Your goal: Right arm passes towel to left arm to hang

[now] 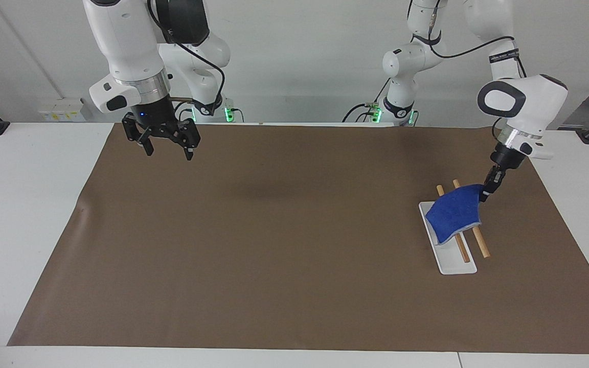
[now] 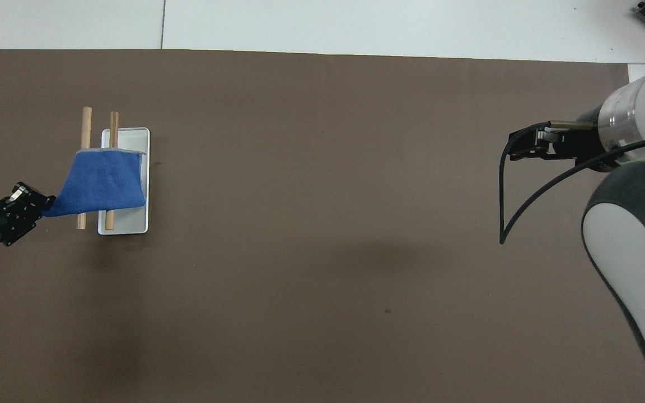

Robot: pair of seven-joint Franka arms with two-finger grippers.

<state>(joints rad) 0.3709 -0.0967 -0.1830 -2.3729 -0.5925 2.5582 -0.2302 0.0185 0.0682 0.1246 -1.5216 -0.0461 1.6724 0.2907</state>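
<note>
The blue towel (image 1: 453,214) lies draped over two wooden rods (image 1: 481,245) that stand above a white base (image 1: 455,266), at the left arm's end of the table. One corner of the towel is drawn up off the rods to my left gripper (image 1: 484,196), which is shut on that corner. In the overhead view the towel (image 2: 104,182) stretches from the rods (image 2: 85,120) to the left gripper (image 2: 48,200) beside them. My right gripper (image 1: 168,150) hangs open and empty over the brown mat at the right arm's end, and it also shows in the overhead view (image 2: 515,150).
A brown mat (image 1: 284,245) covers most of the white table (image 1: 23,204). A black cable (image 2: 504,201) loops down from the right arm's wrist.
</note>
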